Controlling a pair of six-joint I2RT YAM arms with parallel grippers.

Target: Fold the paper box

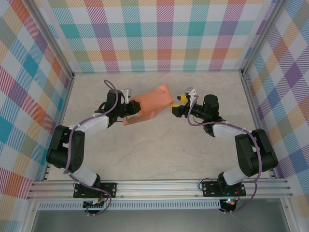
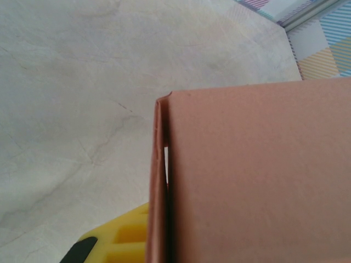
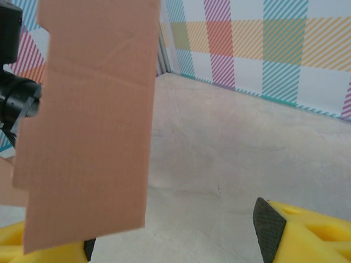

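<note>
The paper box (image 1: 152, 104) is salmon-orange card, partly folded, held tilted above the table's middle. My left gripper (image 1: 131, 107) is shut on its left end. In the left wrist view the box (image 2: 258, 175) shows as a broad panel with a folded flap along its left edge, and one yellow finger (image 2: 118, 244) sits against that flap; the other finger is hidden behind the card. My right gripper (image 1: 175, 107) stands open just off the box's right end. In the right wrist view a tabbed panel of the box (image 3: 93, 120) hangs in front of the left finger (image 3: 49, 252), apart from the right finger (image 3: 307, 230).
The pale marbled table (image 1: 159, 145) is ringed by plaid walls (image 1: 159, 34) with metal corner posts (image 1: 248, 79). The left arm's black wrist (image 3: 13, 93) shows behind the card in the right wrist view. Both arm bases sit on the rail at the near edge.
</note>
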